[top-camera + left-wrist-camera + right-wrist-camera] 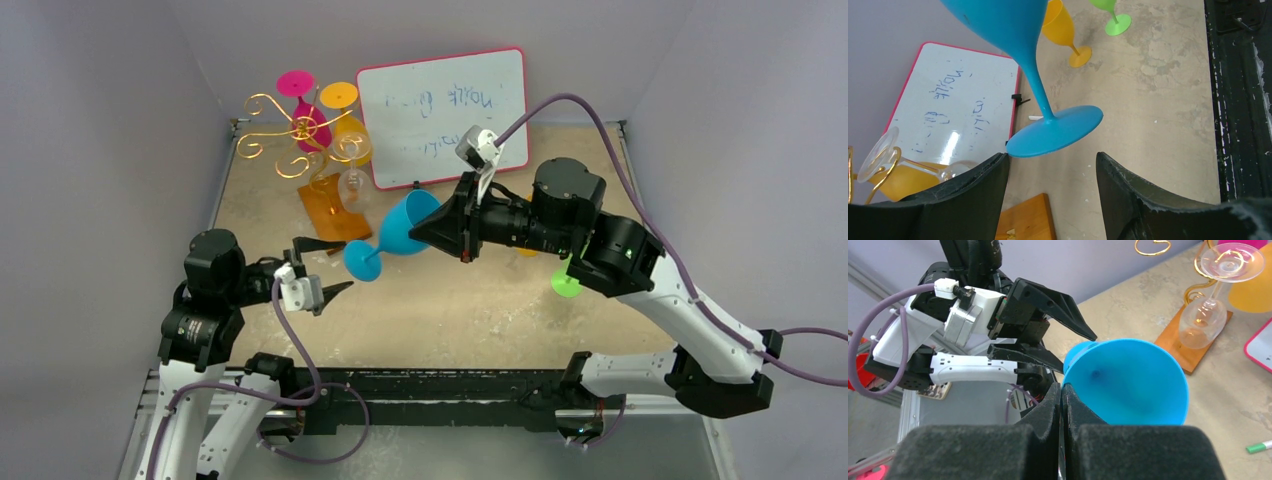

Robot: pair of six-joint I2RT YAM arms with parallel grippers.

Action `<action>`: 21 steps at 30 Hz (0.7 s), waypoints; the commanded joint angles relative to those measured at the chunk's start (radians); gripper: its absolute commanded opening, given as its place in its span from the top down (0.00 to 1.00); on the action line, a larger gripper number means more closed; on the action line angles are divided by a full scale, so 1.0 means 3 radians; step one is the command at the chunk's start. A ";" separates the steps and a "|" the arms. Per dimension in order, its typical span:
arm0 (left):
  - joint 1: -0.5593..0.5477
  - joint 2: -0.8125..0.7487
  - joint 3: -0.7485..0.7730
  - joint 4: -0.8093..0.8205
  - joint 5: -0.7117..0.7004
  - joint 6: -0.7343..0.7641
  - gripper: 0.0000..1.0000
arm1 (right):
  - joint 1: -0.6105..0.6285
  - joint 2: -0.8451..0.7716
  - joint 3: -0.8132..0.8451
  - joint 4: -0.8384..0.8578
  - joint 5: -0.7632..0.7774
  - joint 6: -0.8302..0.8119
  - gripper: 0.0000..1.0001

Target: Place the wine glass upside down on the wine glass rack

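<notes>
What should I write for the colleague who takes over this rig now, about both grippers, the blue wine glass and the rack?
Right gripper: shut on the rim of the blue wine glass, which it holds in the air on its side, foot toward the left arm.
Left gripper: open and empty, jaws just short of the glass's foot.
Wine glass rack: far left corner. A pink glass, a hung orange glass and a clear glass hang on it upside down.
Done: blue glass lifted.
Left: probably pass it to the left gripper, then hang it upside down.
A loose orange glass and a green glass are not hung.
</notes>
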 commanded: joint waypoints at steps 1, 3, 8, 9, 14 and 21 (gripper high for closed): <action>0.0011 0.0028 0.0133 -0.0101 0.0208 0.0341 0.38 | -0.0021 0.0033 0.0175 0.0237 -0.0274 -0.0011 1.00; 0.0011 0.0046 0.0164 -0.0145 0.0232 0.0386 0.38 | -0.0019 0.0062 0.0181 0.0235 -0.0307 -0.0004 1.00; 0.0009 0.0101 0.0258 -0.0245 0.0264 0.0498 0.40 | -0.0034 0.0135 0.0200 0.0225 -0.0324 0.0018 1.00; 0.0007 0.0110 0.0269 -0.0260 0.0279 0.0514 0.40 | -0.0034 0.0143 0.0201 0.0227 -0.0325 0.0023 1.00; 0.0006 0.0122 0.0278 -0.0311 0.0334 0.0555 0.47 | -0.0066 0.0151 0.0208 0.0236 -0.0283 0.0032 1.00; 0.0006 0.0131 0.0356 -0.0425 0.0333 0.0640 0.74 | -0.0116 0.0161 0.0160 0.0260 -0.0185 0.0029 1.00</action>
